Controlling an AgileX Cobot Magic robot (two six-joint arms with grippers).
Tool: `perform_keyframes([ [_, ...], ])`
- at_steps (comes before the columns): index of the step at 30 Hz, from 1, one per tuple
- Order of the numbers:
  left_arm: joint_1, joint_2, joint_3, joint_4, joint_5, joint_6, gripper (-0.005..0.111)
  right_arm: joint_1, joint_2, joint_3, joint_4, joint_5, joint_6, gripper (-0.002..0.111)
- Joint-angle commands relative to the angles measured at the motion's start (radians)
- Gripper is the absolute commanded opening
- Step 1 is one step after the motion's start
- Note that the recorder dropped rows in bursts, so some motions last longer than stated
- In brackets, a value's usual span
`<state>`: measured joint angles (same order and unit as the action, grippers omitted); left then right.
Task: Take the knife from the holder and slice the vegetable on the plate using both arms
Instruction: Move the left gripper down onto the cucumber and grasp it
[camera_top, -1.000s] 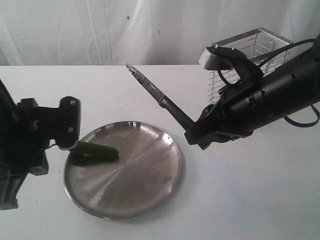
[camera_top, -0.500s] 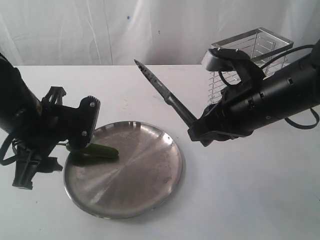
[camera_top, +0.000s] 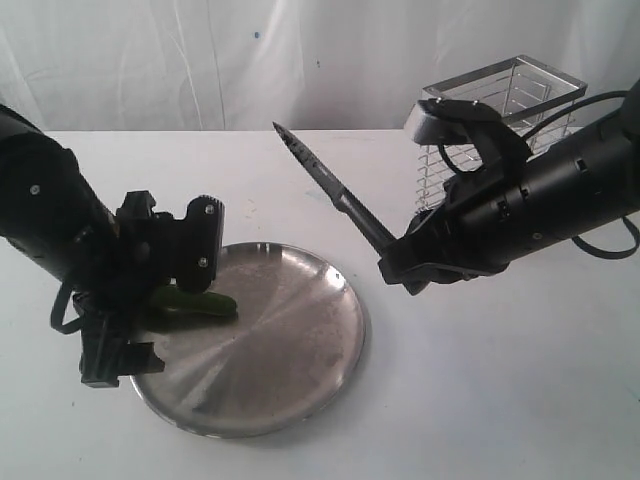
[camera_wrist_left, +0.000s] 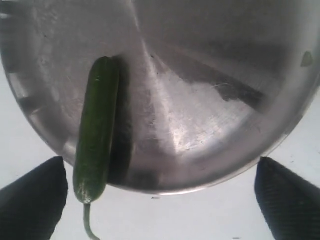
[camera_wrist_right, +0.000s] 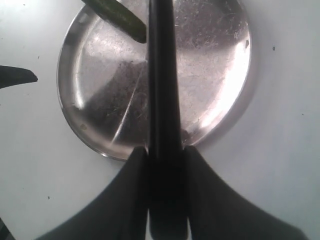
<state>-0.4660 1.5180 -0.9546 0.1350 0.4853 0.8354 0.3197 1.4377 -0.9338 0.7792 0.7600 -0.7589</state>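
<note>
Steel plate (camera_wrist_left: 210, 95) — small green cucumber lying at its rim.
Left gripper (camera_wrist_left: 160, 170) spread wide, holding nothing; right gripper (camera_wrist_right: 167, 155) clamped on knife (camera_wrist_right: 161, 75) handle — blade raised.

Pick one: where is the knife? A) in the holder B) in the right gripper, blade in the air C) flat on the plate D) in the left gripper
B: the right gripper is shut on the handle of the knife, and its blade slants up in the air, clear of the holder and the plate.
</note>
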Motion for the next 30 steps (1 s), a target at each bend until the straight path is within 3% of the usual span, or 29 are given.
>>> perform_keyframes([
  [1,-0.001,0.065,-0.039,0.111,0.025,-0.115,0.105,0.002,-0.002,0.005,0.001,-0.008,0.017,0.0],
  [4,0.02,0.115,-0.106,0.167,0.05,-0.165,0.105,0.002,-0.002,0.005,-0.008,-0.014,0.039,0.0],
  [11,0.087,0.223,-0.217,0.079,0.07,-0.063,0.105,0.002,-0.002,0.005,-0.043,-0.049,0.073,0.0],
  [19,0.105,0.302,-0.235,-0.009,0.043,0.137,0.105,0.002,-0.002,0.005,-0.055,-0.068,0.11,0.0],
  [30,0.105,0.341,-0.235,-0.007,-0.012,0.148,0.105,0.002,-0.002,0.005,-0.055,-0.069,0.112,0.0],
])
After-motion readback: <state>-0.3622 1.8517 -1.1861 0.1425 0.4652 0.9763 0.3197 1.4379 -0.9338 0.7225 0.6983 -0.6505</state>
